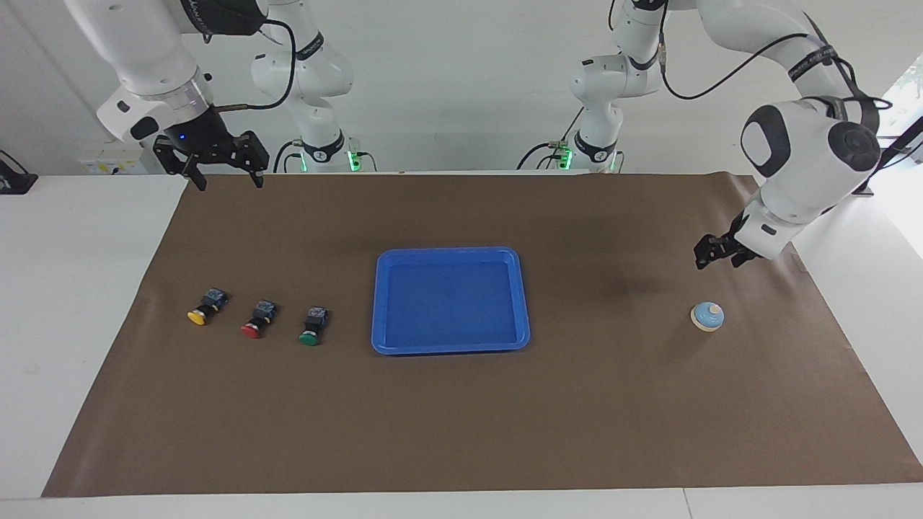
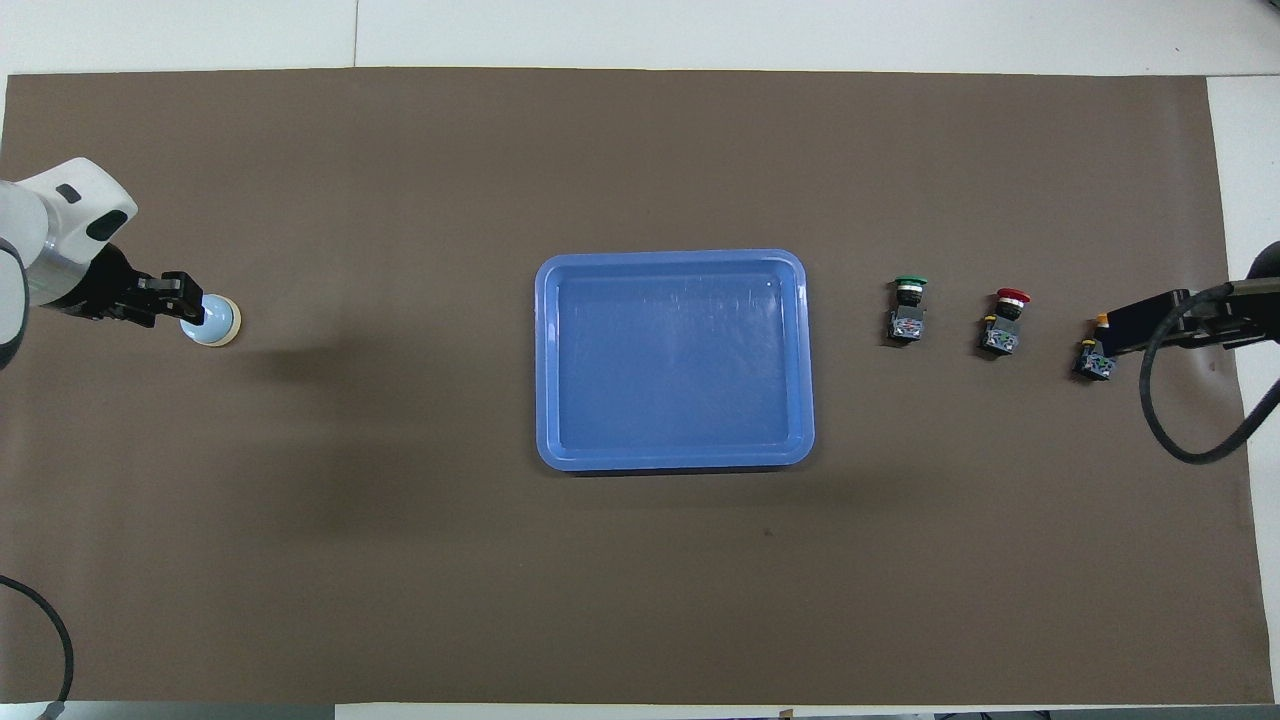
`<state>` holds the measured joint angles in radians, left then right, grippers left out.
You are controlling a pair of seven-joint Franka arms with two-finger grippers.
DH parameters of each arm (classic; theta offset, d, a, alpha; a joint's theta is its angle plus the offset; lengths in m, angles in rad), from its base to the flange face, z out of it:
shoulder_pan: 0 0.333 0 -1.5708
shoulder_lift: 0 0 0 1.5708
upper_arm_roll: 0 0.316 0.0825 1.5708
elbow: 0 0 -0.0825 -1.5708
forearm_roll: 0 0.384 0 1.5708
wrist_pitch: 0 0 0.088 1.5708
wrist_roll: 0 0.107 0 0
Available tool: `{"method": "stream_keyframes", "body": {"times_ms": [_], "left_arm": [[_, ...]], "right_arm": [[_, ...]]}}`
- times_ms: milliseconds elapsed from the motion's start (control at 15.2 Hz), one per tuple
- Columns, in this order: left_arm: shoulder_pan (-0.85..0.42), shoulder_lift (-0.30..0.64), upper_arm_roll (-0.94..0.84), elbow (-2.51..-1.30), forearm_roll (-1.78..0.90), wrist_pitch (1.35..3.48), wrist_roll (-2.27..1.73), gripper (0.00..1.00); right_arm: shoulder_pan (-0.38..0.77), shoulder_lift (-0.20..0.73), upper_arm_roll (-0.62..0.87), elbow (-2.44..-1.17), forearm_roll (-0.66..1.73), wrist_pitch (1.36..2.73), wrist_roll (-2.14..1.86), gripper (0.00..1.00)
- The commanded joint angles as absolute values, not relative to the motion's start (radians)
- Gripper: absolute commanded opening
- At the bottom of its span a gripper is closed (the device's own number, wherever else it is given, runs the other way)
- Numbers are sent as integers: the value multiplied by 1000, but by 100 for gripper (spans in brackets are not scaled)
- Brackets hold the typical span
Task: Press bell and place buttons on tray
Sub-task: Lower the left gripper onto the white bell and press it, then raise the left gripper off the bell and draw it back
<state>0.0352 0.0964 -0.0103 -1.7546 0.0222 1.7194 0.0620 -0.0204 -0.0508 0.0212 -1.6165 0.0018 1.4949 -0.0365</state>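
My left gripper (image 1: 717,254) hangs in the air above the bell (image 1: 707,316) at the right of the facing view, not touching it, and its fingers are apart. To ring cleanly I should centre over the cream knob and push straight down. My right gripper (image 1: 225,173) waits spread at upper left; the three buttons (image 1: 261,318) lie untouched beside the tray (image 1: 451,346) at mid-frame.

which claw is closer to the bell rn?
Left. The left claw hangs just above the bell, not touching. The right claw waits at the other end, up above the mat's edge.
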Motion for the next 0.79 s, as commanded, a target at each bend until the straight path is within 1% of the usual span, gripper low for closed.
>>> {"method": "stream_keyframes", "body": {"times_ms": [0,66,198,264,594,726], "left_arm": [[12,9,-2,-1758,21,1597,48,100],[12,11,-2,-1708,23,1532,48,100],[12,67,-3,-1558,20,1398,49,100],[14,72,-3,-1539,18,1384,51,100],[12,52,-3,-1594,20,1390,48,100],[-8,19,-2,-1658,21,1388,48,100]], "right_arm": [[-35,-64,26,-1626,23,1486,-54,100],[-35,-64,26,-1626,23,1486,-54,100],[-35,-63,26,-1626,23,1486,-54,100],[-35,-64,25,-1626,23,1485,-54,100],[-35,-63,26,-1626,23,1486,-54,100],[-35,-64,26,-1626,23,1486,-54,100]]}}
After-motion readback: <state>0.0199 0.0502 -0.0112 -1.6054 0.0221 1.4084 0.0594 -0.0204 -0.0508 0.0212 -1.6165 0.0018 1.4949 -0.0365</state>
